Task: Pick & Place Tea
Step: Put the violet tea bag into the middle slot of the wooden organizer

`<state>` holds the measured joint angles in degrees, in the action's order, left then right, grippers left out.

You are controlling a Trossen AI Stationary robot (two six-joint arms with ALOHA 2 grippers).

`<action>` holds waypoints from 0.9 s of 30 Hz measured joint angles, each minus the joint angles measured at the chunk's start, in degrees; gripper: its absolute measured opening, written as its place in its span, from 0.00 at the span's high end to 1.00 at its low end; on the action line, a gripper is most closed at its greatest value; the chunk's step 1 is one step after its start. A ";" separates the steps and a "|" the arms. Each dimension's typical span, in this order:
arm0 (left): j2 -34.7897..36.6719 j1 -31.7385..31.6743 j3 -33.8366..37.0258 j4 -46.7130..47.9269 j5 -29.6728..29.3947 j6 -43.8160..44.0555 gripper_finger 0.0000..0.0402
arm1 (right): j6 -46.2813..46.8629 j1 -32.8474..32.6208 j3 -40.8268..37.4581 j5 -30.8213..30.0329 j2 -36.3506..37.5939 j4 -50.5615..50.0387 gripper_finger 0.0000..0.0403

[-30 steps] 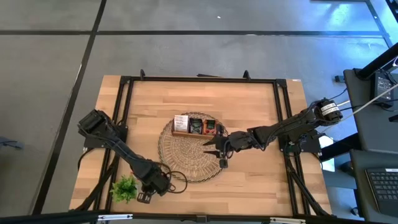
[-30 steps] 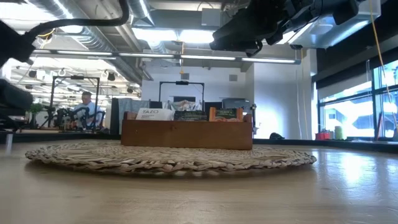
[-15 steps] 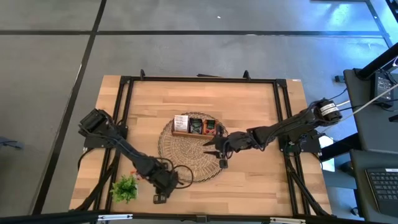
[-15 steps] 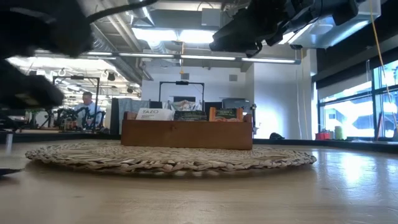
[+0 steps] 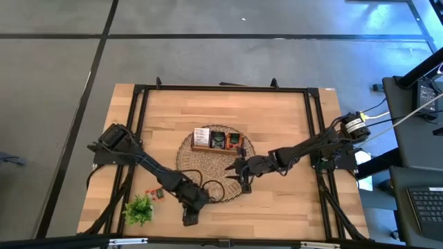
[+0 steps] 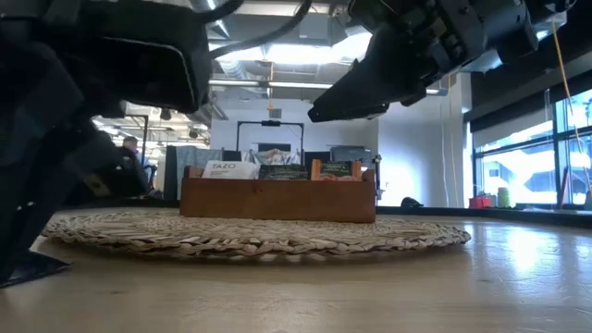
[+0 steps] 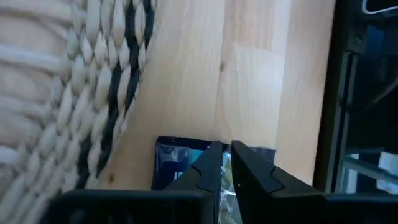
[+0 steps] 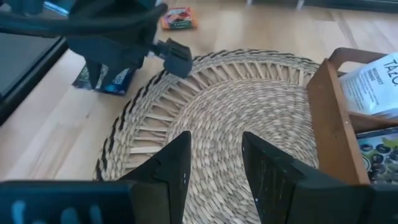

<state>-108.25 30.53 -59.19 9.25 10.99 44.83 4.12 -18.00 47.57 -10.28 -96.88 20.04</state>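
A dark blue sachet (image 7: 180,163) lies flat on the bare table (image 5: 277,117) just off the near edge of the wicker mat (image 5: 201,169), and the left gripper (image 7: 225,168) is down on it, fingers nearly together with the sachet's edge between the tips, though a firm pinch cannot be told. A red-orange sachet (image 8: 177,18) lies apart on the wood, near the green sprig (image 5: 138,209). More sachets stand in the wooden tray (image 6: 277,199) on the mat's far side: a white one (image 6: 231,169), a dark one (image 6: 283,171), an orange one (image 6: 336,169). The right gripper (image 8: 214,163) hovers over the mat, fingers spread and empty.
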 joint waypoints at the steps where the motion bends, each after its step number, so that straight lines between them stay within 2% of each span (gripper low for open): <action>1: 0.45 -0.21 0.07 -0.05 0.05 -1.15 0.92 | 0.00 0.02 0.00 -0.04 0.02 0.01 0.64; 10: 6.57 -1.87 0.09 -0.72 0.50 -15.20 0.92 | -1.23 0.02 0.00 -0.13 0.02 0.60 0.64; 19: 6.96 -3.78 -0.01 -13.01 0.25 -29.38 0.91 | -1.36 0.02 0.02 -0.15 0.02 3.08 0.64; 23: 6.96 -4.84 -0.01 -15.19 0.14 -31.56 0.83 | -1.31 0.02 0.02 -0.13 0.02 2.97 0.64; 27: 6.96 -4.75 -0.01 -14.24 0.76 -33.38 0.68 | -1.27 0.02 0.01 -0.13 0.02 2.94 0.64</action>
<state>-101.30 25.78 -59.20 -4.98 11.75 11.44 2.85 -17.98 47.58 -10.41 -96.86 22.98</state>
